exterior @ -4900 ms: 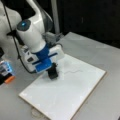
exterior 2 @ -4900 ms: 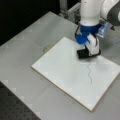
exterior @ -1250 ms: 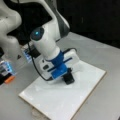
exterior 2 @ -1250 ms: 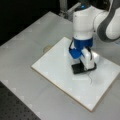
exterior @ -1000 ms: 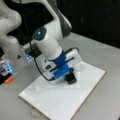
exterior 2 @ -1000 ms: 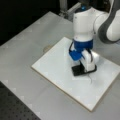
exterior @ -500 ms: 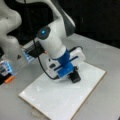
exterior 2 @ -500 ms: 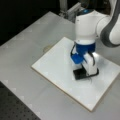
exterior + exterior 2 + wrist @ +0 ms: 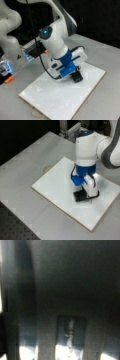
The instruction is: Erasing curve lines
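Your gripper [image 9: 86, 193] holds the black eraser [image 9: 81, 195] clamped flat against the white board [image 9: 57, 185] on the table [image 9: 25, 165]. No curve lines show; likely hidden underneath. The eraser looks light and stiff, best held by its sides.

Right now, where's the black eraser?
The black eraser is pressed flat on the white board under the gripper, toward the board's right half in a front view; no curve lines show around it.

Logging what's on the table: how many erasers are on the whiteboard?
1. A black eraser sits under the end effector on the whiteboard, toward a front view's right. In another front view it lies near the board's middle. No curve lines show; some may be hidden.
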Robot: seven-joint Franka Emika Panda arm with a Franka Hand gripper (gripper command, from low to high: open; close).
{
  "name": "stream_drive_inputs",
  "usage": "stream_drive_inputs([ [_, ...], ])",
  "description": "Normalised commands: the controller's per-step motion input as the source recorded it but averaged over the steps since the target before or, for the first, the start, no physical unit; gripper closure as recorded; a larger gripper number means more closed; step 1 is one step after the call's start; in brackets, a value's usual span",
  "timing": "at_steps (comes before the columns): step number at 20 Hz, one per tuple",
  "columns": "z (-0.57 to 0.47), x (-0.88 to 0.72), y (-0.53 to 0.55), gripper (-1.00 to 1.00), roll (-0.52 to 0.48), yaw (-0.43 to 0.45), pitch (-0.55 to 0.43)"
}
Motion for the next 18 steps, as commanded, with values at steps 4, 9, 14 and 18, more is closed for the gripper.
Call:
stream_drive_inputs([
  [4, -0.64, -0.03, 0.38, 1.0, 0.022, -0.3, -0.217],
  [9, -0.67, -0.02, 0.42, 1.0, 0.019, -0.341, -0.215],
  [14, -0.68, -0.06, 0.39, 1.0, 0.023, -0.354, -0.2],
  [18, -0.68, -0.04, 0.38, 1.0, 0.033, -0.354, -0.199],
])
